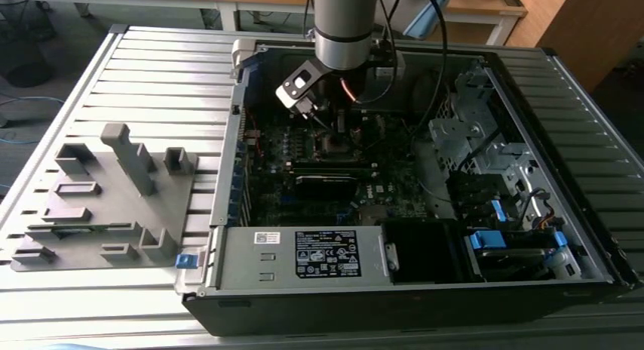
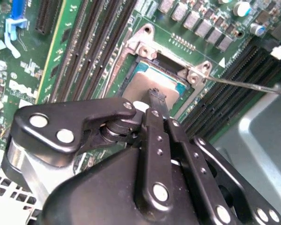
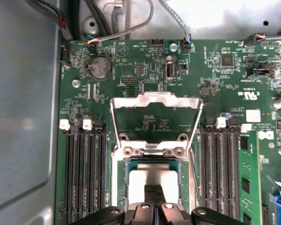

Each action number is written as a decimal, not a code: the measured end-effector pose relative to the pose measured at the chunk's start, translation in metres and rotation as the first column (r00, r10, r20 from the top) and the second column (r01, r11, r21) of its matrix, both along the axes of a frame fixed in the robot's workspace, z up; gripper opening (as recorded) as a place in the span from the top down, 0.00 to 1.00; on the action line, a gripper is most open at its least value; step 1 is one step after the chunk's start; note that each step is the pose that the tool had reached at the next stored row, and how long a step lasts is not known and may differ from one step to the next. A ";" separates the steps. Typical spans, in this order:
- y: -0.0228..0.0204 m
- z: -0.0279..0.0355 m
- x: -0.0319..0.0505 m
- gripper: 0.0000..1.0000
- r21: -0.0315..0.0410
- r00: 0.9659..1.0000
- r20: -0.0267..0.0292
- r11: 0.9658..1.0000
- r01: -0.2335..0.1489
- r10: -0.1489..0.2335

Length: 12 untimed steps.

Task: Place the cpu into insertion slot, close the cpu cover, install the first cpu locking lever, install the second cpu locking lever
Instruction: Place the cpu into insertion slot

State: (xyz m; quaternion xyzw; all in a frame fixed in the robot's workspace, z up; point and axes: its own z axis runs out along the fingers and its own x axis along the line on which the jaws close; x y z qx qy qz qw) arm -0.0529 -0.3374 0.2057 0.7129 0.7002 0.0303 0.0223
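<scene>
CPU [image 3: 138, 183] lying flat in its socket, silver top up, directly under the fingertips of the gripper [image 3: 154, 188]. Fingers pinched together with nothing between them, apparently to press or steady the chip rather than carry it. Around the hand: open computer case [image 1: 403, 308], laid on its side for access from above; motherboard [image 3: 145, 75] spread beneath the wrist; memory slots [image 3: 82, 173] flanking the fingers on both sides; CPU cover [image 3: 154, 97] tipped up on its hinge just beyond the fingertips, standing open for access to the socket; one thin locking lever [image 2: 243, 85] swung free, off to one side. Near part of socket hidden behind gripper linkage; contact between tips and chip impossible to confirm.
</scene>
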 end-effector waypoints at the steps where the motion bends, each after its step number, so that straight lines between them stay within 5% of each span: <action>1: 0.0000 0.0017 0.0000 0.89 0.000 1.000 0.000 1.000 0.000 0.000; 6: 0.0000 0.0112 0.0000 0.89 0.000 1.000 0.000 1.000 0.000 0.000; 12: -0.0001 0.0121 0.0002 0.89 0.000 1.000 0.000 1.000 0.004 -0.004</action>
